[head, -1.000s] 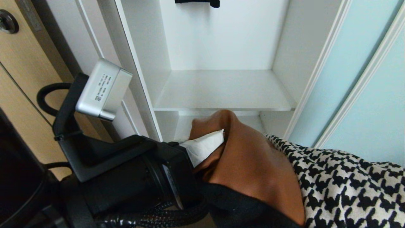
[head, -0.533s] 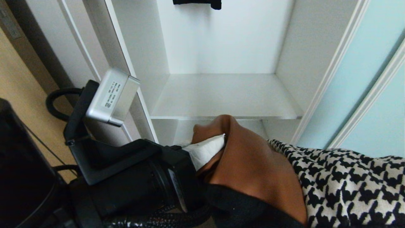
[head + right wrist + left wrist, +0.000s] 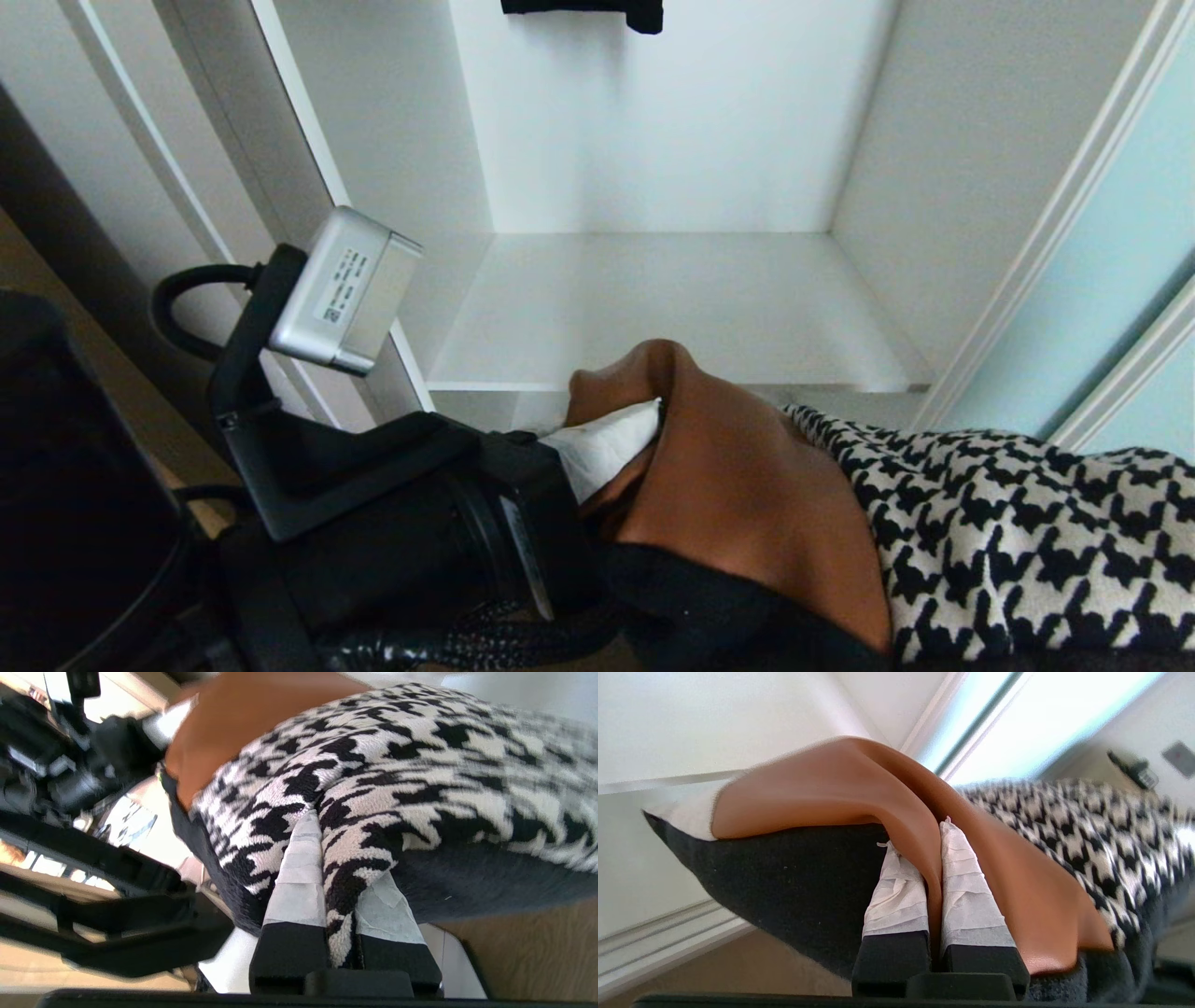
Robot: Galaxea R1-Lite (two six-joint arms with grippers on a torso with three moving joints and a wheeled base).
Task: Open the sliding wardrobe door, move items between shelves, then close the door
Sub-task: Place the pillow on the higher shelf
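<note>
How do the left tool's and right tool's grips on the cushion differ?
Left tool pinches a fold of the rust-brown panel; right tool pinches the houndstooth panel. In the head view the left one shows at the cushion's left edge; the right one is out of frame. Both have white-taped fingers shut on fabric.

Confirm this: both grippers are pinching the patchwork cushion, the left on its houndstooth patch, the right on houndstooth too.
Not quite. The left gripper pinches a fold of the rust-brown patch of the cushion, as the left wrist view shows. The right gripper does pinch houndstooth.
</note>
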